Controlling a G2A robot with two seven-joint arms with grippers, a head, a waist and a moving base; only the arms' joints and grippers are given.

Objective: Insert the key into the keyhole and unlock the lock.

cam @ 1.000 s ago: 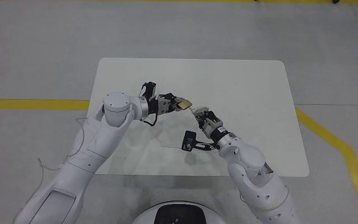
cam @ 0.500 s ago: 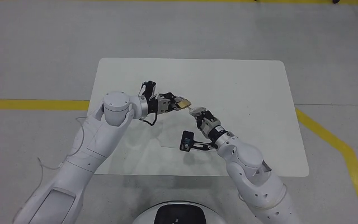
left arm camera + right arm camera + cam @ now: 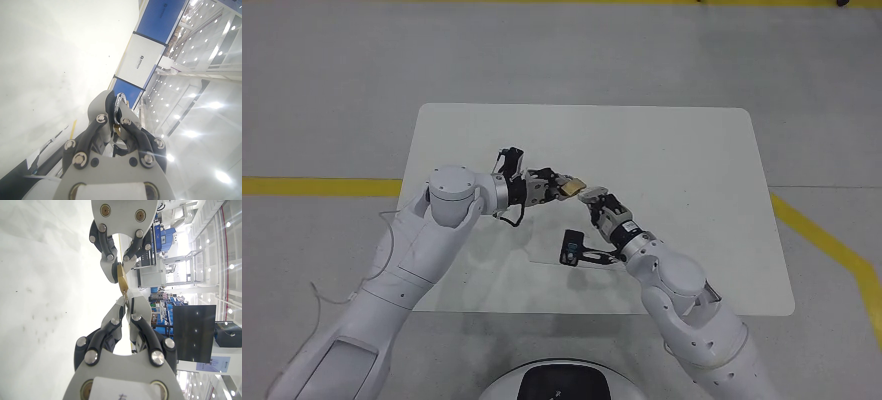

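Brass padlock (image 3: 122, 279) sits clamped in left tool (image 3: 560, 186) — right tool (image 3: 126, 303), pinching small metal key (image 3: 124, 297), holds it against the padlock's base, above white desk (image 3: 692, 150).

Bright ceiling lights (image 3: 191, 133), lens flare, soft shadows

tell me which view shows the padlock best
Right wrist view: the brass padlock shows clearly, the key at its end. Left wrist view catches mainly its chrome shackle; top view, a small brass speck.
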